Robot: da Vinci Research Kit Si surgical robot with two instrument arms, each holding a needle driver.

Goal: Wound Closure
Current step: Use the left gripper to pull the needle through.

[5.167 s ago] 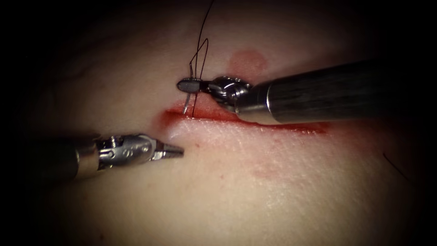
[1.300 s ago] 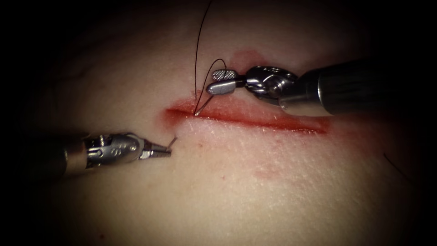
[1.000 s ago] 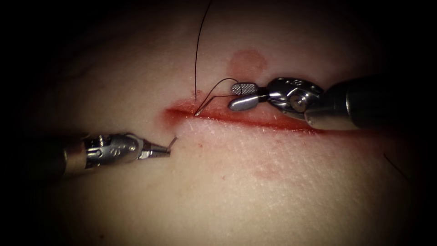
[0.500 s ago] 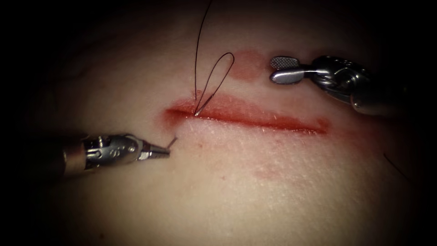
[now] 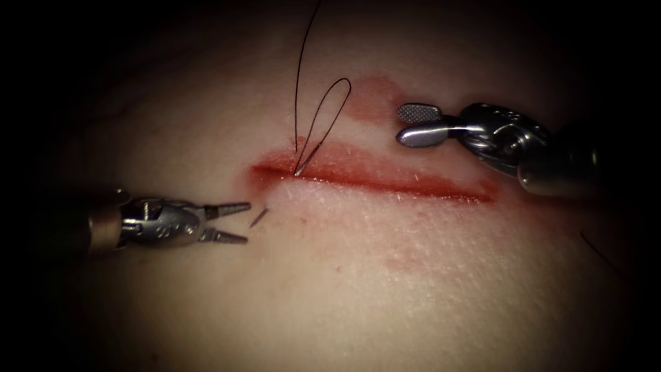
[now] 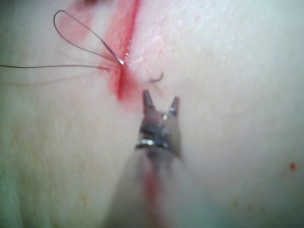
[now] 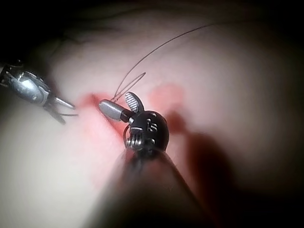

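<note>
tissue [image 5: 385,289] spread across the endoscope view, pale, with a horizontal cut [image 5: 385,180] rimmed by red fluid [image 5: 375,96] that also stains a patch above it. right tool [image 5: 420,122] above the right half of the cut, clear of the tissue edge, jaws parted a little, one ridged inner face turned up, holding nothing; seen again in the right wrist view [image 7: 119,105] with jaws spread. left tool [image 5: 237,222] below and left of the cut's left end, jaws parted wide, holding nothing; same spread in the left wrist view [image 6: 160,100]. thread [image 5: 323,114] as one dark strand falling from above to the upper lip of the cut, plus a narrow loop rising beside it; loop and strand likewise in the left wrist view [image 6: 78,40]. needle [image 5: 258,218] lodged in the tissue at the left end of the cut: bright tail end at the cut's edge where the loop meets it, tip emerging from the lower lip just beside the left tool's jaws, not touched by them; middle of the curve buried.
</note>
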